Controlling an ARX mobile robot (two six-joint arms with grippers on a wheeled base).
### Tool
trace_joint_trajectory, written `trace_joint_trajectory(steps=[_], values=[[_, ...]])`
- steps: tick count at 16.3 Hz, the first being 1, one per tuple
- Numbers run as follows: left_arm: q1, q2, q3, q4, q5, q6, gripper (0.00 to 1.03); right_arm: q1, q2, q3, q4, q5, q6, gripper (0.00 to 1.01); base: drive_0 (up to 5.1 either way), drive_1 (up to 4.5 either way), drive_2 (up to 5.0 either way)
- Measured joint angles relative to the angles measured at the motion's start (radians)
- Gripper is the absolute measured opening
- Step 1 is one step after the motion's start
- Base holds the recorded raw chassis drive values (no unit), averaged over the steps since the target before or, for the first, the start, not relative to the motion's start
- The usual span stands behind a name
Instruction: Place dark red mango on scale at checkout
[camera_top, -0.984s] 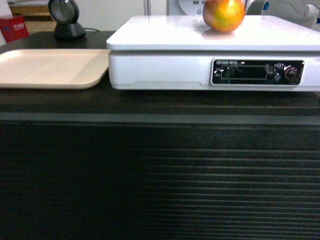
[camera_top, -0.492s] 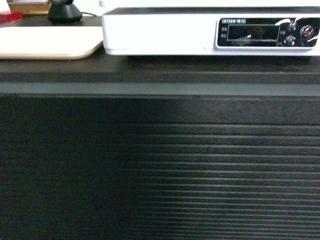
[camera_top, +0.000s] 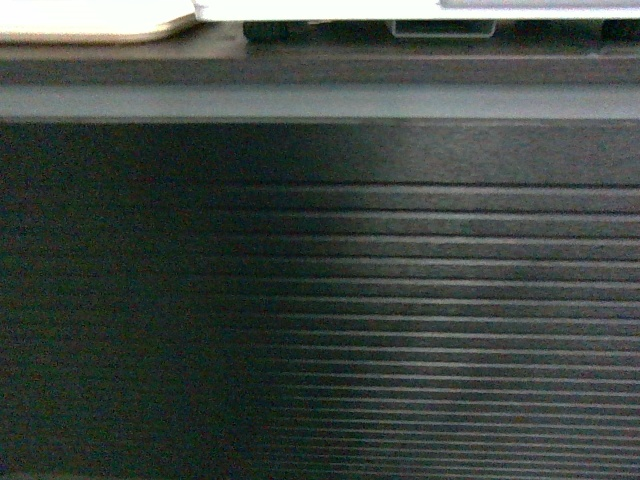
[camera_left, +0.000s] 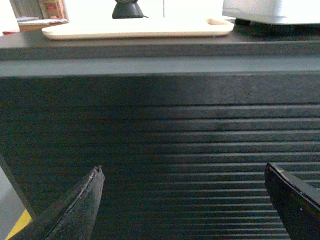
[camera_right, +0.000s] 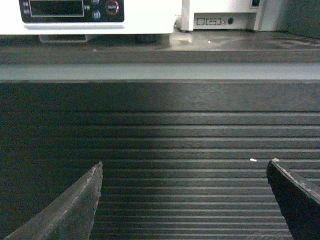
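The mango is out of view in every frame. Only the white underside edge of the scale (camera_top: 400, 8) shows at the top of the head view; its black display strip and buttons appear at the upper left of the right wrist view, on the scale (camera_right: 145, 15). The checkout (camera_top: 320, 300) fills the head view with its dark ribbed front. My left gripper (camera_left: 183, 167) is open and empty, facing that ribbed panel below the counter top. My right gripper (camera_right: 186, 163) is likewise open and empty before the panel. Neither gripper shows in the head view.
A beige tray (camera_left: 135, 29) lies on the counter left of the scale (camera_left: 272, 11), with a black round-based device (camera_left: 127, 9) behind it. A white box-like machine (camera_right: 225, 17) stands right of the scale. The counter's lip overhangs the ribbed front.
The head view has sunk steadily: a second ago the mango sat on the scale's top, now only the scale's bottom edge and the counter front show.
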Motion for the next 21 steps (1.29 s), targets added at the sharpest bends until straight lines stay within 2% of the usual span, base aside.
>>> trace_joint_trajectory(steps=[21], values=[[0.000, 0.000, 0.000, -0.003, 0.000, 0.000, 0.98, 0.000, 0.000, 0.000, -0.002, 0.000, 0.000, 0.98, 0.0, 0.00, 0.0]])
